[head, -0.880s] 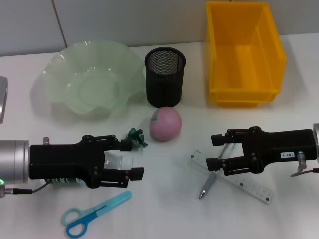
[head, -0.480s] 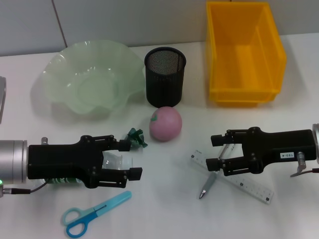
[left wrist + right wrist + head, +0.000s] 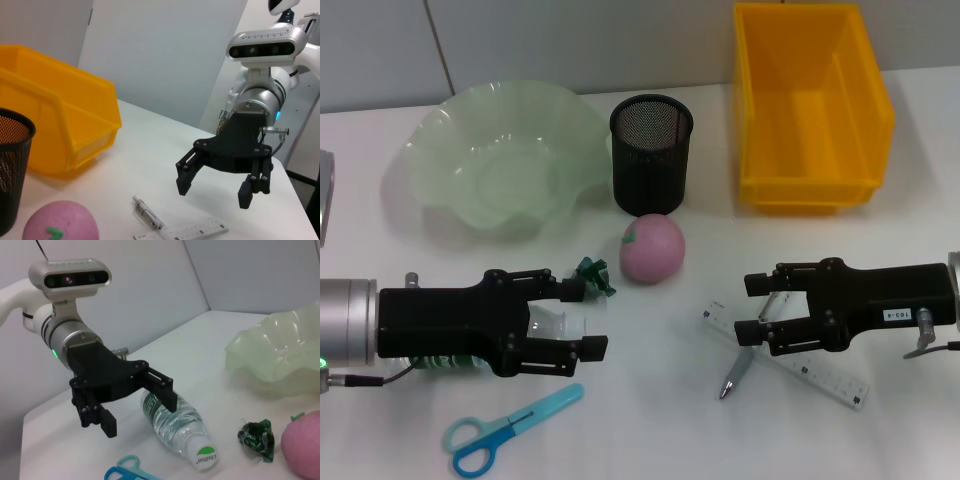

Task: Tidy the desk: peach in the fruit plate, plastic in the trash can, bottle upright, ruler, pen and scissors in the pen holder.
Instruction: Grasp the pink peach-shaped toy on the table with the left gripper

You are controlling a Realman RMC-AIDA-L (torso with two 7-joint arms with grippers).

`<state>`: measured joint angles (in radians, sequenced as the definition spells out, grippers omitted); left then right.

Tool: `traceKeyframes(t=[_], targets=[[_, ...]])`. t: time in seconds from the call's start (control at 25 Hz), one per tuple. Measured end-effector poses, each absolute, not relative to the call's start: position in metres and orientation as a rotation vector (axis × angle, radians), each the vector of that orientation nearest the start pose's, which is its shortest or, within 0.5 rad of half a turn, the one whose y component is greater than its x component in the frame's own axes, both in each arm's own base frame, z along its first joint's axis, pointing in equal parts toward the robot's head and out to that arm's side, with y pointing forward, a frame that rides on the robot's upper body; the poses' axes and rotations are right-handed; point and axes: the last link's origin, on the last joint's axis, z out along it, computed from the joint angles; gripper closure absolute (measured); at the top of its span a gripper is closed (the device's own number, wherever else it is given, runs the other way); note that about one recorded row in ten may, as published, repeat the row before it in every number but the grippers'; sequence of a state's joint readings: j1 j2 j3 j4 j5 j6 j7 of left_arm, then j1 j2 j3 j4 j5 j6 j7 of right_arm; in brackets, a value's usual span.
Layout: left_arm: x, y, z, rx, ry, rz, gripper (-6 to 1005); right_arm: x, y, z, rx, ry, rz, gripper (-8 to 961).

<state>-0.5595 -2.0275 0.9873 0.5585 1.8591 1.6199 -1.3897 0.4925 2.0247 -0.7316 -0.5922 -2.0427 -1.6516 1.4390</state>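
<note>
bottle [image 3: 177,422] lying flat under left gripper [image 3: 583,318], long axis in line with the arm, fingers spread wide, nothing grasped; right gripper [image 3: 750,307] likewise spread over pen [image 3: 738,366].

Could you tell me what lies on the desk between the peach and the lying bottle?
A crumpled green plastic scrap lies between the peach and the bottle, clearest in the right wrist view.

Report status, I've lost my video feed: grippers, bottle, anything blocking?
Left gripper open above the lying bottle. Right gripper open above pen and ruler. Peach, plastic, scissors on desk; nothing blocking.
</note>
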Motion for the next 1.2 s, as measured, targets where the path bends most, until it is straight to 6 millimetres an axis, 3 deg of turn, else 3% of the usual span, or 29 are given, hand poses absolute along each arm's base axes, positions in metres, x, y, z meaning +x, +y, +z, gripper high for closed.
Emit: traceKeyframes(t=[0.56, 0.72, 0.8, 0.84, 1.08, 1.12, 1.2], targets=[[-0.232, 0.321, -0.021, -2.983, -0.508, -0.709, 177, 0.285, 0.300, 0.001, -2.844, 0.812, 0.666, 146], [-0.213, 0.338, -0.018, -2.957, -0.399, -0.690, 179, 0.287, 0.299, 0.003, -2.841, 0.821, 0.659, 146], [-0.213, 0.338, -0.018, -2.957, -0.399, -0.690, 180, 0.288, 0.298, 0.003, -2.839, 0.826, 0.652, 146], [-0.201, 0.354, -0.020, -2.930, -0.347, -0.653, 181, 0.288, 0.298, 0.003, -2.839, 0.826, 0.652, 146], [-0.193, 0.365, -0.023, -2.900, -0.327, -0.629, 184, 0.293, 0.295, 0.004, -2.828, 0.840, 0.646, 146], [-0.185, 0.379, -0.033, -2.865, -0.315, -0.565, 184, 0.293, 0.295, 0.004, -2.827, 0.841, 0.645, 146], [-0.183, 0.383, -0.039, -2.854, -0.320, -0.519, 186, 0.293, 0.295, 0.004, -2.825, 0.842, 0.644, 146]])
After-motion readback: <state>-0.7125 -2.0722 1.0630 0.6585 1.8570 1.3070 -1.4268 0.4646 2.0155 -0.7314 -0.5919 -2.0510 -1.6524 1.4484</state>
